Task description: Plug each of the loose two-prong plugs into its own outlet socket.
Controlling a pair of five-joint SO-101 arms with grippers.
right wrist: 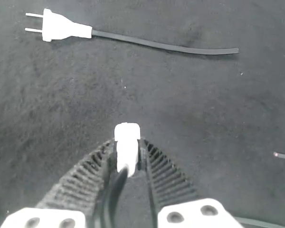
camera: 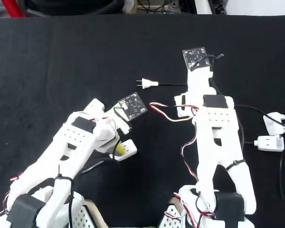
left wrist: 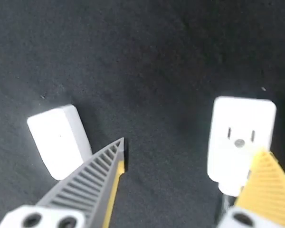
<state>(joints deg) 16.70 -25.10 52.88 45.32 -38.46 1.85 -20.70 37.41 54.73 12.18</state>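
My right gripper (right wrist: 128, 156) is shut on a white two-prong plug (right wrist: 127, 145), whose black cord runs back between the fingers. A second loose white plug (right wrist: 61, 29) lies on the black cloth beyond it, prongs pointing away from its black cord (right wrist: 166, 46); the high view has this plug (camera: 149, 84) left of the right arm (camera: 213, 123). My left gripper (left wrist: 190, 149) is open low over the cloth. A white outlet socket (left wrist: 240, 137) lies face up by its yellow finger (left wrist: 268, 180), and a plain white block (left wrist: 59, 140) lies beside the grey finger (left wrist: 102, 164).
Black cloth covers the table (camera: 61, 57). At the right edge lie a white socket piece (camera: 270, 142) and another white piece (camera: 275, 118), both on black cords. Red and yellow wires (camera: 164, 111) loop beside the right arm. The outlet (camera: 127, 148) sits at the left arm's tip.
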